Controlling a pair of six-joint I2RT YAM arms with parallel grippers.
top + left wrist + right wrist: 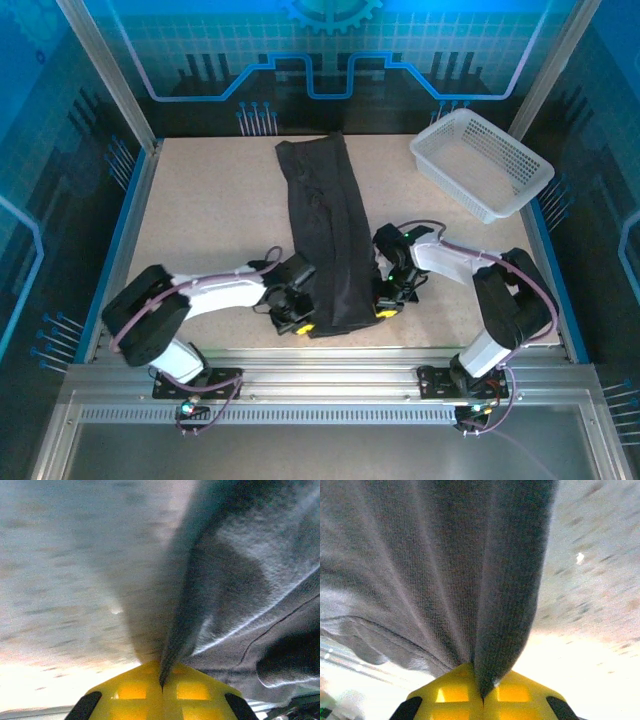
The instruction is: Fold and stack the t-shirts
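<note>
top external view: the plain dark charcoal-grey cotton t-shirt (pixel 325 235) lies mid-table as a long strip. the left gripper (pixel 300 324) and right gripper (pixel 386 311) are each clamped on a near corner, probably to lift the hem and fold it away. the speckled beige tabletop (pixel 200 220) holds a white plastic lattice basket (pixel 510 142) at far right, inside blue enclosure walls (pixel 60 150).

so the right gripper (pixel 482 696) is seen clamped tight on a pinched fold of the dark grey t-shirt (pixel 440 570), yellow pads (pixel 515 692) pressed together with cloth caught between. Fabric is fanned out up and left from the pinch, a stitched hem (pixel 380 631) can be made out lower left, and speckled table (pixel 600 595) is seen on the right
</note>
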